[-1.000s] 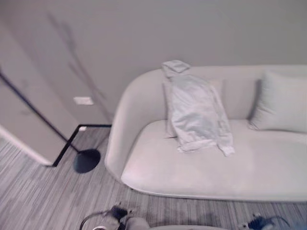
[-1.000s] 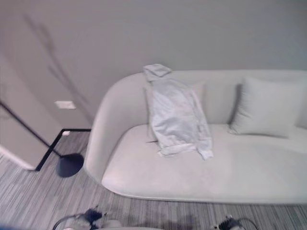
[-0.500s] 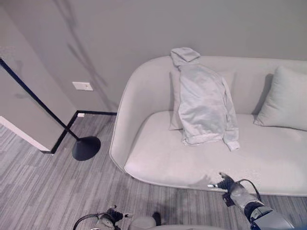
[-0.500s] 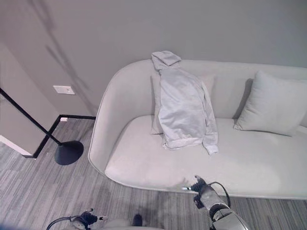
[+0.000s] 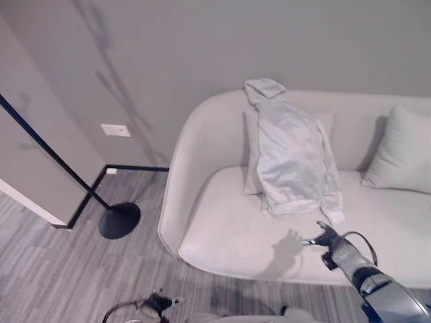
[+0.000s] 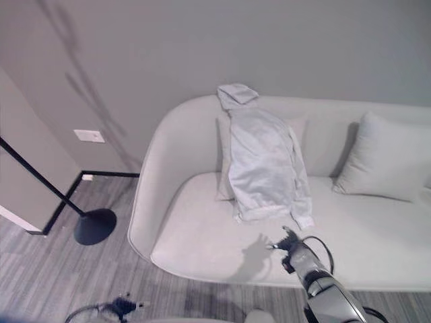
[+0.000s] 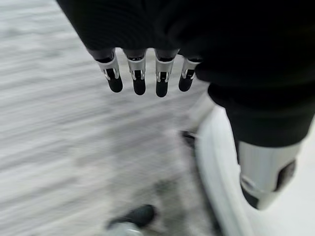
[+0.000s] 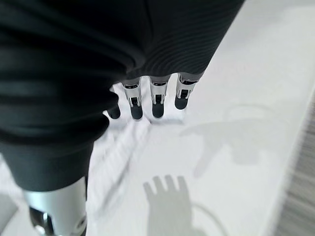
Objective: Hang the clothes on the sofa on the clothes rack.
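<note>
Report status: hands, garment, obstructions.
Right hand open, above the sofa seat just short of the hoodie. Left hand open over the floor, holding nothing. Hoodie draped over a cushion against the backrest. No obstruction between.

Right hand (image 5: 328,237) reaches forward, fingers straight; left hand (image 7: 147,73) stays low over the floor.

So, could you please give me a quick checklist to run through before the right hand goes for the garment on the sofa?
1. Garment draped over the sofa back, reachable: ok.
2. Right hand above the seat, near the garment's lower sleeve, not touching it: ok.
3. Right hand's fingers straight, holding nothing: ok.
4. Left hand low over the floor, fingers relaxed, empty: ok.
5. Clothes rack's hanging part in sight: cannot tell; a black pole with a round base stands left of the sofa.
</note>
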Motion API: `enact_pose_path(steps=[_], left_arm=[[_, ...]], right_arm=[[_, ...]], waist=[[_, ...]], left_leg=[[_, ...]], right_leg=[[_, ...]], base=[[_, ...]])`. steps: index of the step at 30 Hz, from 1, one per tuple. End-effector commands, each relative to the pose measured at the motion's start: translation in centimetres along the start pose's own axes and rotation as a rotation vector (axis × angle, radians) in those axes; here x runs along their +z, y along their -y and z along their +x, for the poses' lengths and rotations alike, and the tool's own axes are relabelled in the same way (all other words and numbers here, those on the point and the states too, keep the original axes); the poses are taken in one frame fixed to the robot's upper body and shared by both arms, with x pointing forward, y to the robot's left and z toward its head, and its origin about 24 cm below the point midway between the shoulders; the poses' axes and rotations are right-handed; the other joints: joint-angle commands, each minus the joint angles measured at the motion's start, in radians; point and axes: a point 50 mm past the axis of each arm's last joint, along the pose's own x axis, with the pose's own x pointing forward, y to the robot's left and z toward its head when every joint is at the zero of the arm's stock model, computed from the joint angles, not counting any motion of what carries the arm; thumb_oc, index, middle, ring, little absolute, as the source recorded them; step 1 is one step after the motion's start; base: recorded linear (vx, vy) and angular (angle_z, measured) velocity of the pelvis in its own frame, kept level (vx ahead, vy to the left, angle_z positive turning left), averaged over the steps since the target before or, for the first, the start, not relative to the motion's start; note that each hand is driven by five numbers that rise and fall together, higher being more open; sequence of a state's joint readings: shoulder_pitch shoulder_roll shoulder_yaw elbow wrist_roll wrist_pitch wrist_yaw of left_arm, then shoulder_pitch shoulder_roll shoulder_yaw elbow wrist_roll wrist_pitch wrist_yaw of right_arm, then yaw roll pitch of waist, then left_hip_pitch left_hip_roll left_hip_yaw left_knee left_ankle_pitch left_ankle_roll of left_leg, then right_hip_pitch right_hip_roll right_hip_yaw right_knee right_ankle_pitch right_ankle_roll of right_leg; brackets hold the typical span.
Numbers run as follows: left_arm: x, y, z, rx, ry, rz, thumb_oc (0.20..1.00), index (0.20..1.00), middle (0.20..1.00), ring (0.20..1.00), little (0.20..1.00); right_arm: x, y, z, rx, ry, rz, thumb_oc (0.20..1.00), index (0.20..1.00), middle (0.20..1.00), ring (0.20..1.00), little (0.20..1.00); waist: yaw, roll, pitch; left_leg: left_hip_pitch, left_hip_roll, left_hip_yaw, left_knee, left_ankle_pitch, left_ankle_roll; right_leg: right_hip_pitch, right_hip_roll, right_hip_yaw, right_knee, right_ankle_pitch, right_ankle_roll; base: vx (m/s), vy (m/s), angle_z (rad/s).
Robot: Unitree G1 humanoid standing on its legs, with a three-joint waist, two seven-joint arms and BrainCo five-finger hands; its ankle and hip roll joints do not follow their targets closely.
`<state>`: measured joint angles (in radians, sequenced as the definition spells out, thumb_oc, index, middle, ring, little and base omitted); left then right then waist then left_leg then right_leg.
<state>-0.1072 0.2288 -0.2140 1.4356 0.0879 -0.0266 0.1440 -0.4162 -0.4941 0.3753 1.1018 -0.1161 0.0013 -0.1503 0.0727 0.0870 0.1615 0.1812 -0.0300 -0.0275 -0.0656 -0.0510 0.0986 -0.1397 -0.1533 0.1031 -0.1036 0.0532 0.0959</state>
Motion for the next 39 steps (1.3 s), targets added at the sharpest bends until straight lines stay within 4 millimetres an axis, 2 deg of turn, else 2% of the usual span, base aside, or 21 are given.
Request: enact_pose_path(steps=[1,2,3,5,6,8,10,13,16,18,21,23,24,25,26,28,30,32,35,38,39], left_arm=[[0.4,-0.7,0.1,0.033,0.032,-0.024,1.000,1.000,1.000,1.000,1.000],[0.4,-1.4,0.1,0.047,0.016,-0.032,1.000,1.000,1.000,1.000,1.000],[0.0,-1.7,0.1,0.056,0.006,-0.051,1.000,1.000,1.000,1.000,1.000],[-0.1,-1.8,0.1,0.064,0.003,-0.083,1.000,1.000,1.000,1.000,1.000],[-0.1,-1.8,0.1,0.065,0.003,-0.083,1.000,1.000,1.000,1.000,1.000],[0.4,-1.3,0.1,0.051,0.026,-0.054,1.000,1.000,1.000,1.000,1.000],[1.2,-0.9,0.1,0.039,0.053,-0.012,1.000,1.000,1.000,1.000,1.000],[2.0,-0.3,0.1,0.018,0.076,-0.008,1.000,1.000,1.000,1.000,1.000],[2.9,0.0,0.0,0.014,0.111,0.011,1.000,1.000,1.000,1.000,1.000],[3.5,0.2,0.0,0.017,0.132,0.018,1.000,1.000,1.000,1.000,1.000],[4.1,0.8,-0.2,0.019,0.163,0.028,1.000,1.000,1.000,1.000,1.000],[4.5,1.3,-0.3,0.015,0.182,0.048,1.000,1.000,1.000,1.000,1.000],[4.6,1.8,-0.3,0.008,0.189,0.074,1.000,1.000,1.000,1.000,1.000],[4.3,2.2,-0.4,0.003,0.187,0.124,1.000,1.000,1.000,1.000,1.000],[4.5,2.1,-0.4,0.004,0.189,0.122,1.000,1.000,1.000,1.000,1.000],[4.7,2.5,-0.4,-0.005,0.200,0.174,1.000,1.000,1.000,1.000,1.000],[5.5,2.6,-0.5,-0.015,0.227,0.196,1.000,1.000,1.000,1.000,1.000],[7.1,2.2,-0.6,-0.008,0.284,0.226,1.000,1.000,1.000,1.000,1.000],[8.9,1.8,-0.8,0.003,0.347,0.264,1.000,1.000,1.000,1.000,1.000],[10.6,1.1,-1.1,0.029,0.413,0.294,1.000,1.000,1.000,1.000,1.000],[12.2,-0.2,-1.4,0.071,0.476,0.351,1.000,1.000,1.000,1.000,1.000]], right_arm=[[3.1,4.5,0.7,-0.158,0.092,0.026,1.000,1.000,1.000,1.000,1.000],[2.8,5.0,0.7,-0.170,0.082,0.042,1.000,1.000,1.000,1.000,1.000],[2.8,4.6,0.7,-0.165,0.081,0.057,1.000,1.000,1.000,1.000,1.000],[3.6,4.5,0.8,-0.166,0.099,0.068,1.000,1.000,1.000,1.000,1.000],[3.6,4.5,0.8,-0.165,0.099,0.068,1.000,1.000,1.000,1.000,1.000],[4.7,5.4,0.9,-0.186,0.131,0.059,1.000,1.000,1.000,1.000,1.000],[5.1,6.6,0.9,-0.225,0.136,0.048,1.000,1.000,1.000,1.000,1.000],[4.5,8.3,1.1,-0.283,0.088,0.053,1.000,1.000,1.000,1.000,1.000],[4.5,10.8,1.0,-0.373,0.069,0.099,1.000,1.000,1.000,1.000,1.000],[4.3,12.5,0.7,-0.446,0.055,0.151,1.000,1.000,1.000,1.000,1.000],[3.5,16.5,-0.4,-0.630,0.042,0.244,1.000,1.000,1.000,1.000,1.000],[2.6,18.0,-1.1,-0.708,0.026,0.294,1.000,1.000,1.000,1.000,1.000],[2.7,18.5,-1.1,-0.724,0.022,0.336,1.000,1.000,1.000,1.000,1.000],[3.7,18.9,-1.0,-0.726,0.032,0.438,1.000,1.000,1.000,1.000,1.000],[3.8,19.0,-1.0,-0.727,0.035,0.440,1.000,1.000,1.000,1.000,1.000],[4.2,18.6,-0.6,-0.688,0.019,0.584,1.000,1.000,1.000,1.000,1.000],[5.7,19.8,-0.9,-0.694,0.051,0.619,1.000,1.000,1.000,1.000,1.000],[7.3,20.5,-1.0,-0.677,0.097,0.683,1.000,1.000,1.000,1.000,1.000],[8.5,21.2,-1.1,-0.658,0.116,0.665,1.000,1.000,1.000,1.000,1.000],[7.5,21.7,-1.3,-0.645,0.047,0.595,1.000,1.000,1.000,1.000,1.000],[5.7,23.0,-2.0,-0.654,-0.043,0.600,0.467,0.467,0.467,0.467,0.467]], waist=[[-0.013,-0.014,0.003],[-0.023,-0.040,0.003],[-0.023,-0.058,-0.007],[-0.013,-0.070,-0.012],[-0.013,-0.070,-0.013],[-0.006,-0.077,-0.013],[-0.010,-0.073,-0.006],[-0.016,-0.064,0.007],[-0.026,-0.052,0.029],[-0.037,-0.036,0.040],[-0.076,0.006,0.056],[-0.094,0.030,0.066],[-0.096,0.042,0.076],[-0.091,0.058,0.097],[-0.092,0.058,0.102],[-0.083,0.074,0.138],[-0.074,0.095,0.172],[-0.071,0.121,0.217],[-0.064,0.149,0.263],[-0.053,0.176,0.301],[-0.039,0.208,0.339]], left_leg=[[-0.009,0.041,-0.079,-0.022,0.059,-0.110],[-0.013,0.047,-0.108,-0.022,0.045,-0.110],[-0.015,0.049,-0.116,-0.022,0.046,-0.109],[-0.023,0.074,-0.125,-0.022,0.050,-0.109],[-0.023,0.075,-0.125,-0.022,0.050,-0.110],[-0.044,0.124,-0.139,-0.022,0.066,-0.109],[-0.062,0.157,-0.142,-0.022,0.072,-0.108],[-0.085,0.207,-0.127,-0.022,0.076,-0.108],[-0.104,0.246,-0.076,-0.022,0.086,-0.114],[-0.114,0.264,-0.015,-0.022,0.091,-0.122],[-0.122,0.286,0.101,-0.022,0.100,-0.143],[-0.115,0.292,0.144,-0.022,0.100,-0.158],[-0.115,0.291,0.148,-0.022,0.103,-0.165],[-0.113,0.289,0.140,-0.022,0.096,-0.167],[-0.114,0.289,0.139,-0.022,0.101,-0.167],[-0.118,0.286,0.143,-0.022,0.098,-0.170],[-0.120,0.282,0.146,-0.022,0.100,-0.172],[-0.125,0.279,0.146,-0.022,0.105,-0.175],[-0.129,0.276,0.141,-0.022,0.110,-0.176],[-0.143,0.273,0.132,-0.022,0.119,-0.178],[-0.166,0.269,0.126,-0.022,0.128,-0.182]], right_leg=[[-0.019,-0.028,0.011,0.081,0.034,-0.051],[-0.005,-0.047,0.039,0.061,0.036,-0.048],[-0.004,-0.048,0.042,0.101,0.041,-0.051],[-0.028,-0.021,0.052,0.148,0.057,-0.044],[-0.030,-0.020,0.052,0.150,0.056,-0.044],[-0.026,0.025,0.052,0.189,0.056,-0.039],[-0.021,0.046,0.054,0.211,0.054,-0.034],[-0.020,0.055,0.045,0.234,0.053,-0.024],[-0.016,0.048,0.023,0.233,0.058,-0.015],[-0.006,0.032,-0.007,0.218,0.059,-0.008],[0.040,-0.011,-0.096,0.186,0.059,0.004],[0.070,-0.027,-0.145,0.180,0.052,0.010],[0.080,-0.031,-0.158,0.186,0.051,0.011],[0.086,-0.033,-0.164,0.197,0.045,0.014],[0.084,-0.033,-0.163,0.199,0.049,0.013],[0.082,-0.032,-0.165,0.217,0.045,0.014],[0.080,-0.034,-0.164,0.231,0.043,0.016],[0.072,-0.039,-0.169,0.247,0.039,0.016],[0.062,-0.043,-0.173,0.269,0.040,0.013],[0.050,-0.048,-0.177,0.283,0.042,0.012],[0.022,-0.059,-0.178,0.303,0.046,0.010]], base=[[0.09,-0.135,1.05],[0.16,-0.231,1.10],[0.20,-0.331,0.99],[0.13,-0.244,0.69],[0.13,-0.202,0.10],[0.18,-0.301,-0.11],[0.14,-0.252,0.11],[0.12,-0.157,0.29],[0.10,-0.091,0.32],[0.13,-0.056,0.33],[0.14,-0.015,0.87],[0.14,-0.011,1.10],[0.17,-0.033,1.12],[0.10,-0.028,0.93],[0.08,-0.029,0.49],[0.00,0.001,0.10],[0.00,0.013,0.08],[-0.03,0.023,0.12],[-0.01,0.017,0.08],[-0.02,0.001,0.01],[-0.06,0.009,0.03]])
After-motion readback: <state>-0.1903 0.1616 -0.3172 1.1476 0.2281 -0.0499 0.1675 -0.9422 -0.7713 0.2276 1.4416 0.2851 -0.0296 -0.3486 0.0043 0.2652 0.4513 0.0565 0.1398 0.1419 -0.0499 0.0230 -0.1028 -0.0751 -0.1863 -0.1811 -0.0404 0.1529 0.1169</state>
